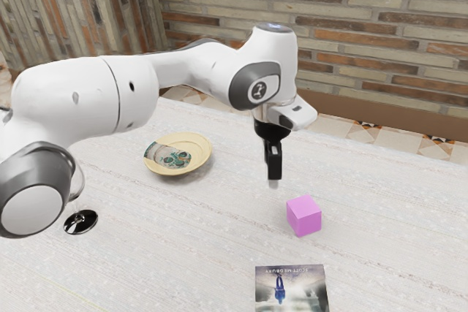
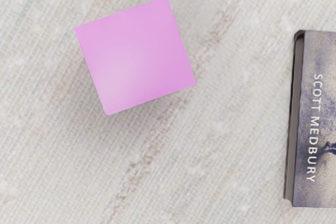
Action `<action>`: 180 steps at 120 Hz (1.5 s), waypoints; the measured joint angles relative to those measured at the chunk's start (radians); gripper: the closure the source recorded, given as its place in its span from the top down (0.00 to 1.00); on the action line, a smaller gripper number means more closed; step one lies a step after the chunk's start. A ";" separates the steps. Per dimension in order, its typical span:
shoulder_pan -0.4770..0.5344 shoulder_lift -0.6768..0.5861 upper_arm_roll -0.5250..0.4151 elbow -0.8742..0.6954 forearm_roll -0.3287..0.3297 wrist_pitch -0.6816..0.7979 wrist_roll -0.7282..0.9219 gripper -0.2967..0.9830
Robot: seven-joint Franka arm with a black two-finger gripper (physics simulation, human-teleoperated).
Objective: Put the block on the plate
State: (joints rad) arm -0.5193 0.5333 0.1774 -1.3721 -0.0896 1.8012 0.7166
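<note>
The tool [image 1: 273, 177] hangs above the pale, woven-looking surface [image 1: 212, 253], pointing down at the end of the white arm [image 1: 128, 89]; whether it is released or clenched, I cannot tell, but the block is outside its grasp; the pinkish-purple block [image 1: 303, 215] rests directly on the surface, well apart from the plate, below the level of the tool and a little toward the exterior view's right of it; the yellow plate [image 1: 205, 153] lies toward the exterior view's left of the tool, with a green motif and a greyish band showing on its face; near the block, toward the exterior view's lower edge, a book [image 1: 292, 290] lies flat, its cover dark and pale with a small blue figure and the name Scott Medbury; in the wrist view, the block shows its flat, evenly coloured top, with its sides turned at a slant to the edges of the book, and a gap of surface between the two; at the exterior view's left, a black glass foot [image 1: 80, 221] stands on the surface, near the arm in that view; beyond the surface are a patterned tile floor [image 1: 373, 134] and a wall of brown, orange and pale bricks [image 1: 351, 27]
</note>
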 joint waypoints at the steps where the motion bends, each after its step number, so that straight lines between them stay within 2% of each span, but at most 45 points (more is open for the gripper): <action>1: -0.002 0.005 0.000 0.001 -0.003 0.005 -0.004 0.77; 23: -0.039 0.138 0.030 0.106 -0.038 0.102 -0.091 0.77; 38: -0.045 0.190 0.038 0.123 -0.050 0.144 -0.149 0.77; 63: -0.047 0.255 0.053 0.122 -0.130 0.192 -0.226 0.77; 109: -0.059 0.329 0.057 0.125 -0.171 0.268 -0.328 0.77; 115: -0.059 0.334 0.057 0.125 -0.172 0.275 -0.337 0.73; 123: -0.063 0.336 0.057 0.125 -0.173 0.282 -0.349 0.62; 129: -0.065 0.335 0.058 0.125 -0.172 0.286 -0.356 0.58; 158: -0.070 0.270 0.062 0.103 -0.169 0.283 -0.383 0.57; 180: -0.048 0.099 0.066 -0.090 -0.167 0.265 -0.396 0.57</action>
State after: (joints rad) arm -0.5677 0.6322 0.2431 -1.4619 -0.2565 2.0664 0.3204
